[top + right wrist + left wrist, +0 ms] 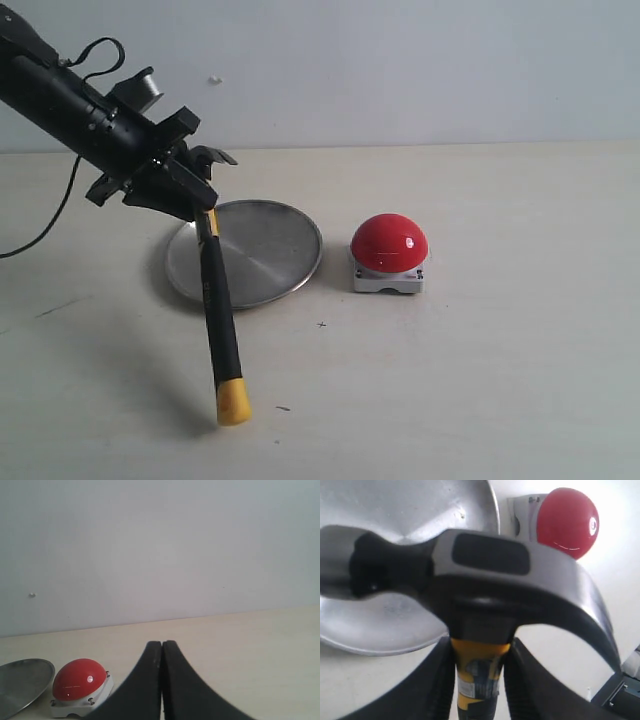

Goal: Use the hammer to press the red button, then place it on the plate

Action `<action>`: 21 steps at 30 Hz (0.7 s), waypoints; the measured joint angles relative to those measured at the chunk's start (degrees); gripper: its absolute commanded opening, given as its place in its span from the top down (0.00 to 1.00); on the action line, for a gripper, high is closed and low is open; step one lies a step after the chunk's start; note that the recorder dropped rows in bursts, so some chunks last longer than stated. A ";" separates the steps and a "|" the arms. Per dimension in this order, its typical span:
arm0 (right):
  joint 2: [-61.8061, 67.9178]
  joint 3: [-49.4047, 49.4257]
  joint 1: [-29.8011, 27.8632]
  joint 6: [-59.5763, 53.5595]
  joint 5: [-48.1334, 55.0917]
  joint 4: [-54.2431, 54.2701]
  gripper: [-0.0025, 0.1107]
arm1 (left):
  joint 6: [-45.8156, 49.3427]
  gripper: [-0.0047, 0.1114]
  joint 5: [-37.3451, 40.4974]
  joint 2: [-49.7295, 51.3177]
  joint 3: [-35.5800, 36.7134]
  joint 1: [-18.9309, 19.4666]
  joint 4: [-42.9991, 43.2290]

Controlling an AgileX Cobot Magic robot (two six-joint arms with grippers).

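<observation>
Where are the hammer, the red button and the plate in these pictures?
hammer (219, 310): exterior view, middle of the black handle.
red button (389, 242): exterior view, centre of the dome.
plate (272, 250): exterior view, bare surface right of the handle.

Open bench (500, 400) stretches right of the red button (389, 243) and in front of it, free for a pass. Only a narrow gap of bench parts the button from the plate (270, 250). The hammer (220, 310), gripped by the left end effector (203, 207), slants across the plate's left part; the right part lies uncovered.
</observation>
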 measured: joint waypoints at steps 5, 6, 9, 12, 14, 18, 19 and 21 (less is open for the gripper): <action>0.00 0.00 0.00 0.00 0.00 0.00 0.98 | 4.10 0.96 -0.22 0.00 1.72 -1.79 -4.69; 0.00 0.00 0.00 0.00 0.00 0.00 0.98 | 4.64 0.96 -0.22 0.00 1.95 -2.12 -5.60; 0.00 0.00 0.00 0.00 0.00 0.00 0.98 | 6.57 0.96 -0.22 0.00 2.94 -3.41 -8.40; 0.00 0.00 0.00 0.00 0.00 0.00 0.98 | 9.24 0.96 -0.22 0.00 3.93 -4.15 -11.35; 0.00 0.00 0.00 0.00 0.00 0.00 0.98 | 10.95 0.96 -0.22 0.00 4.42 -4.48 -13.46; 0.00 0.00 0.00 0.00 0.00 0.00 0.98 | 15.04 0.96 -0.56 0.00 5.61 -5.09 -18.47; 0.00 0.00 0.00 0.00 0.00 0.00 0.98 | 16.67 0.96 -0.56 0.00 6.02 -5.18 -19.75; 0.00 0.00 0.00 0.00 0.00 0.00 0.98 | 18.37 0.96 -0.56 0.00 6.61 -5.43 -21.58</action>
